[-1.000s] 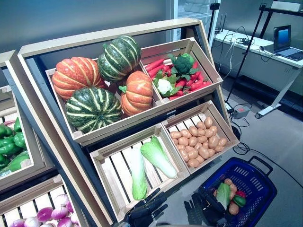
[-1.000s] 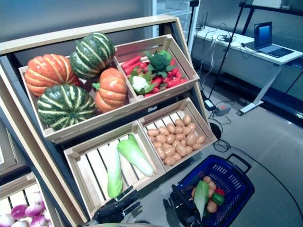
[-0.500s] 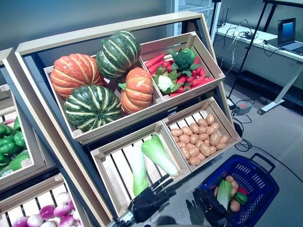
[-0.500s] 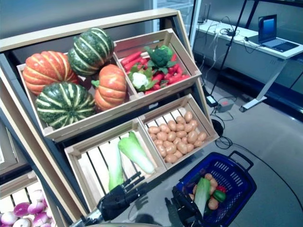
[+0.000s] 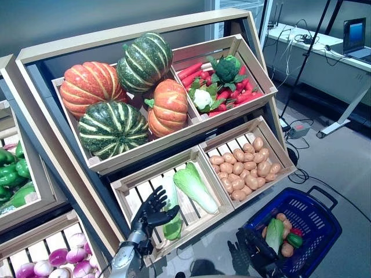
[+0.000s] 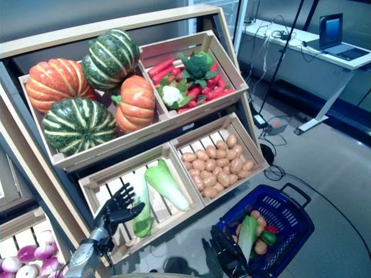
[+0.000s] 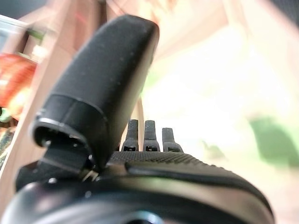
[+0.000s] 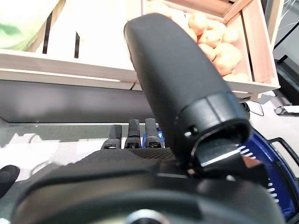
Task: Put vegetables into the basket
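Note:
Two pale green cabbages lie in the lower left wooden crate (image 5: pixel 130 184): a long one (image 5: pixel 172 227) and a thicker one (image 5: pixel 195 188). My left hand (image 5: pixel 152 211) is open, its fingers spread over the crate's slats, right beside the long cabbage and partly covering it. The blue basket (image 5: pixel 317 204) stands on the floor at the lower right and holds a cabbage (image 5: pixel 273 234), potatoes and a green pepper. My right hand (image 5: pixel 252 249) is open at the basket's near left rim and holds nothing.
Above, one crate holds several pumpkins (image 5: pixel 113 127) and another holds carrots, broccoli and cauliflower (image 5: pixel 223 87). A potato crate (image 5: pixel 246 168) sits right of the cabbages. Green peppers (image 5: pixel 11 174) and purple onions (image 5: pixel 52 269) fill a rack at left. A desk with a laptop (image 5: pixel 353 35) stands back right.
My left hand has moved from the bottom edge into the lower left crate and is now beside the long cabbage. The right hand has stayed at the basket. The view shifted slightly.

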